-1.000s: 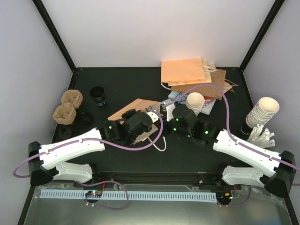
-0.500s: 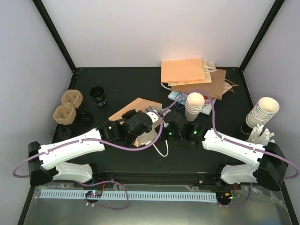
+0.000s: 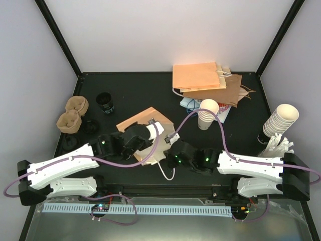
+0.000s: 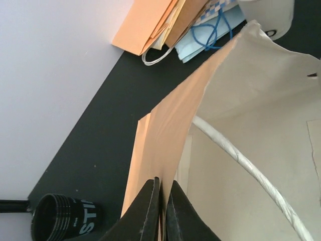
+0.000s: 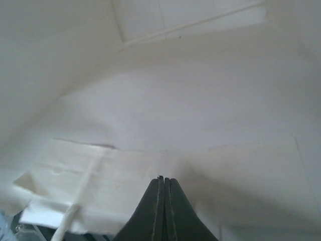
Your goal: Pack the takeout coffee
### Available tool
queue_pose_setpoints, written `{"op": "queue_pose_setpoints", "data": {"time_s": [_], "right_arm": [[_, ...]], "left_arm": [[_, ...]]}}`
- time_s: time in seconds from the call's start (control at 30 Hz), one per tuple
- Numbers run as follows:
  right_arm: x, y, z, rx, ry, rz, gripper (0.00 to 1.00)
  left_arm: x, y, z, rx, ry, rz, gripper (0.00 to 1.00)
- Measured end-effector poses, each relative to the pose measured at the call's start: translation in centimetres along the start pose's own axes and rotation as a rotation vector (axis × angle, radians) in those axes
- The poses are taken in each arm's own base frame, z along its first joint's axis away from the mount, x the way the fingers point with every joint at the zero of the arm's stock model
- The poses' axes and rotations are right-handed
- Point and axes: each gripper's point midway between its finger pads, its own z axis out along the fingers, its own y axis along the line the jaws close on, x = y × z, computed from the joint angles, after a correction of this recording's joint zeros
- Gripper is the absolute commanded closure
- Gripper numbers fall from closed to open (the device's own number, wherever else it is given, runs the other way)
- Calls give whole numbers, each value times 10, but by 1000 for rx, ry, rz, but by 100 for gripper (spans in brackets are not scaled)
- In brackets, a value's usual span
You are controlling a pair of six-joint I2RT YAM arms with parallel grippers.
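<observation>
**A:** Why is the brown paper bag (image 3: 139,120) lying with its mouth gaping?

**B:** The left gripper (image 4: 163,186) is clamping the bag's orange-brown wall at the rim, with the paper caught between its fingers. I judge it is holding the mouth spread so a cup can go in; the right gripper (image 5: 164,178) is reaching inside, fingers pressed together, with pale lining all round its tips; whether a fold is caught there I cannot tell.

**A:** And the takeout coffee?

**B:** No lidded cup is showing plainly in any view; only lidless stacked cups (image 3: 208,114) are standing beyond the right gripper. No cup is showing in the part of the bag ahead of either tool; the white rope handle (image 4: 241,160) is curving just right of the left gripper's tips.

**A:** What is differing from a second ago?

**B:** Both arms are sitting closer to their bases; the bag is lying about where it was; the right gripper, then beside the stack, is now well apart from it.
</observation>
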Motion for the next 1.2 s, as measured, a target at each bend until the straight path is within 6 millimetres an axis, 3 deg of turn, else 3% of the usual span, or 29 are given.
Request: {"op": "queue_pose_setpoints", "data": {"time_s": [0.2,0.37,0.47,0.6,0.77,0.87,1.0,1.2], "right_arm": [[-1,4,-1,3,-38,-43,95],[-14,8,-15,-13,-76,-78,89],[-36,16,-36,-31,-133,-93,85],[-80,31,-80,-72,-248,-96,81],[-123,35,-140,-90,-381,-79,75],[-137,27,-171,-81,-450,-61,66],[-142,5,-206,-43,-536,-26,63],[-133,-35,-226,88,-584,39,59]], "left_arm": [[-2,-1,-16,58,-69,-59,92],[2,0,-18,52,-75,-87,93],[3,5,-19,30,-73,-122,93],[-4,16,-23,17,-81,-190,95],[-36,45,-32,22,-105,-330,97],[-56,58,-35,50,-105,-417,97],[-73,63,-30,100,-72,-537,96],[-66,44,-3,211,60,-711,99]]}}
